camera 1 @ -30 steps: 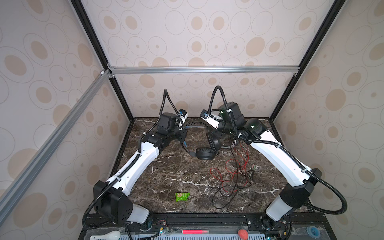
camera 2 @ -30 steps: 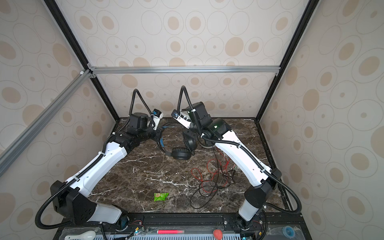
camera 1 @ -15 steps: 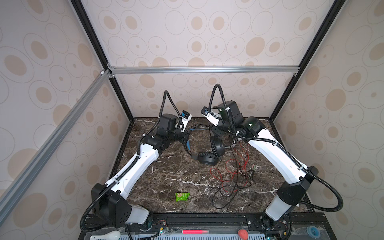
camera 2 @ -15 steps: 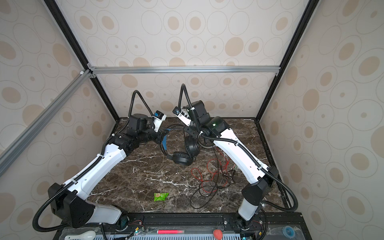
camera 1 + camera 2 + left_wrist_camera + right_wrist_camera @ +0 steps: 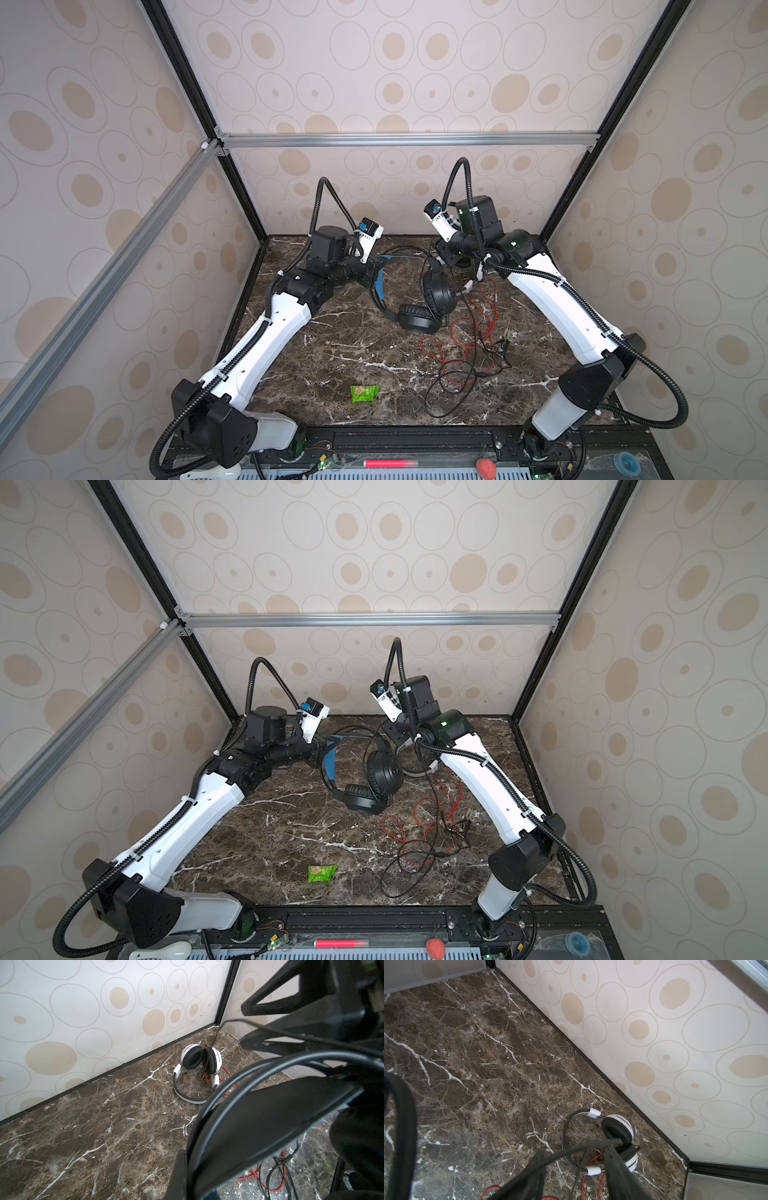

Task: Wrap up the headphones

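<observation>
As my right gripper is spreading around the cable, the black headset is rising; my left gripper is pinching its band, so wrapping is pausing.

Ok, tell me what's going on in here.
The left gripper is shut on the blue-lined headband of the black headset, holding it raised over the marble tabletop. The right gripper is open beside it, with the thin black cable lying across its fingers. The white headset lies near the far right corner. Its red cable and the black one sprawl tangled and unwound, so no wrapping shows yet.
</observation>
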`<state>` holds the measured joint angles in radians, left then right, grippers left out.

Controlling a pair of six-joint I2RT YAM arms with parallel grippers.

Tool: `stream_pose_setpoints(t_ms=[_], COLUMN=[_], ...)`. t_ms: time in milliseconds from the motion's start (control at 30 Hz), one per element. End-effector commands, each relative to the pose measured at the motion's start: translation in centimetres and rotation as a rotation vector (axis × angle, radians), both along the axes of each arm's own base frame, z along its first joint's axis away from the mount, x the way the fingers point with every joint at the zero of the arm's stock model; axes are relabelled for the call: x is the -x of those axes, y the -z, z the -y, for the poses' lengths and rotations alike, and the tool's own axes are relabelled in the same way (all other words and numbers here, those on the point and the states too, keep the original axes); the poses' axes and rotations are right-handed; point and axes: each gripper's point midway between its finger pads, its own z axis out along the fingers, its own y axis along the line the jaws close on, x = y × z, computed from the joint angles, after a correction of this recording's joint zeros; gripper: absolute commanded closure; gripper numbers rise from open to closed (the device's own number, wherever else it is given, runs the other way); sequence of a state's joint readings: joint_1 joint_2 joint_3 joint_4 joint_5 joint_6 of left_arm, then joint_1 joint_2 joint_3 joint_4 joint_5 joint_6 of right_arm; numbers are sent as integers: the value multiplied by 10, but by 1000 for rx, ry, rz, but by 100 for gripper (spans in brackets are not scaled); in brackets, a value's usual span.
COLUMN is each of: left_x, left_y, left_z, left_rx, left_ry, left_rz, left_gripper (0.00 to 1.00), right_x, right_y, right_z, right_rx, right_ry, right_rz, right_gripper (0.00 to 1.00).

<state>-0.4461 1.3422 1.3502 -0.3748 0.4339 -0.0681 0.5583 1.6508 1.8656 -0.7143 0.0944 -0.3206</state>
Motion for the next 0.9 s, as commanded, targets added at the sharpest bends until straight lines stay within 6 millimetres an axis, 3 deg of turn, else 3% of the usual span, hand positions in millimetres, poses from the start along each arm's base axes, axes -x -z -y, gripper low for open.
stream_pose_setpoints(t_ms=[0,200,433,633,867], left_x=[16,24,27,26,20], left_y=[-73,-114,-155,-184,-206], left_z=[11,12,12,9,5], left_rx=[154,239,334,434,496], left_ry=[68,84,82,55,15], left_rz=[120,172,217,252,267], left_gripper=[100,100,100,100,100], right_x=[7,9,16,21,27], right_y=[-20,-26,-31,-21,-3], right_z=[-3,-5,-10,-16,-17], right_rx=[-128,-300,-491,-560,-646], right_ry=[-24,-59,-138,-169,-183], right_rz=[23,16,10,-31,-81], right_gripper=[51,48,35,30,15])
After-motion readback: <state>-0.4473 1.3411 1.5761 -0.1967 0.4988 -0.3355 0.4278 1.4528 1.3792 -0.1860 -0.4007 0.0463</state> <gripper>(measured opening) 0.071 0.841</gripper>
